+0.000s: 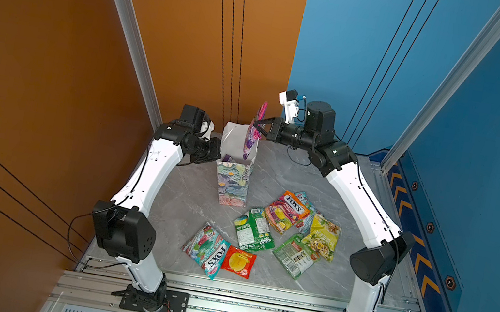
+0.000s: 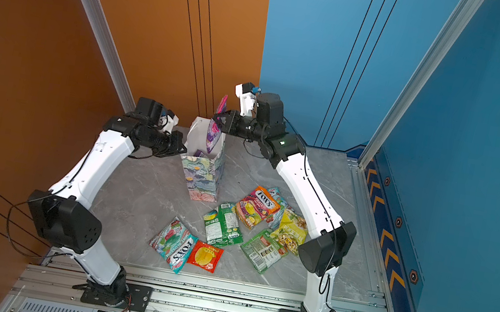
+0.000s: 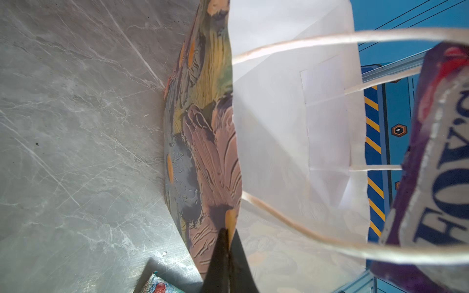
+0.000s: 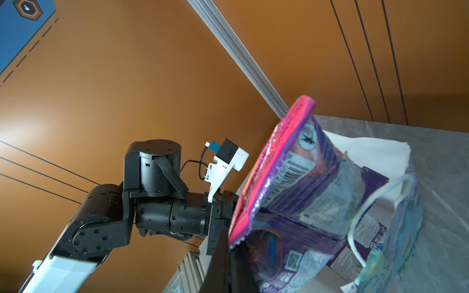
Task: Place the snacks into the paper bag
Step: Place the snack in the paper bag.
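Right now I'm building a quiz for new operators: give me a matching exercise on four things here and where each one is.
Things: 1 purple FOX'S packet; 2 paper bag; 3 red-yellow sachet; 4 orange FOX'S packet.
Places: A lying flat close to the yellow pouch; B lying flat beside the teal FOX'S packet; C standing upright, rim pinched by the left gripper; D held by the right gripper at the bag's mouth.
Pairs: 1-D, 2-C, 3-B, 4-A.

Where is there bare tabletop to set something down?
Bare table lies between the paper bag, the left arm and the teal FOX'S packet; also behind the orange FOX'S packet. Crowded: overlapping packets near the right arm.
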You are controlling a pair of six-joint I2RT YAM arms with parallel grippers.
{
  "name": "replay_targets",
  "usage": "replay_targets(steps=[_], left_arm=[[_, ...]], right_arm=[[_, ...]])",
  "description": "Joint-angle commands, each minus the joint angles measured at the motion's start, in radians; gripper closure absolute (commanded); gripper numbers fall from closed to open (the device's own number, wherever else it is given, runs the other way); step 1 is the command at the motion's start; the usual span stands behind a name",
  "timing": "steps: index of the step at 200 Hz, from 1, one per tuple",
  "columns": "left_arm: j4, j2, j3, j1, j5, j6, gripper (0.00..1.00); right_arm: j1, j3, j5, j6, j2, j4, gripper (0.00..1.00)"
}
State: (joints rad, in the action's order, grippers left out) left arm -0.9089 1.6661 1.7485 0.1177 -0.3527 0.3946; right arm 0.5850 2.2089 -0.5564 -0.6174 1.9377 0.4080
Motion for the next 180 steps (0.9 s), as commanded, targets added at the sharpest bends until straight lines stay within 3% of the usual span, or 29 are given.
replay_targets(steps=[1,180], left_arm=[[0.008,-0.029,-0.015,-0.006,-0.029,0.010,1.00],[0.007,-0.029,-0.012,-0.006,-0.032,0.012,1.00]], right_arm=[[-0.005,0.003,0.042,0.053,0.019,0.009,1.00],[-0.005,0.060,0.018,0.105,0.099,0.148,1.00]])
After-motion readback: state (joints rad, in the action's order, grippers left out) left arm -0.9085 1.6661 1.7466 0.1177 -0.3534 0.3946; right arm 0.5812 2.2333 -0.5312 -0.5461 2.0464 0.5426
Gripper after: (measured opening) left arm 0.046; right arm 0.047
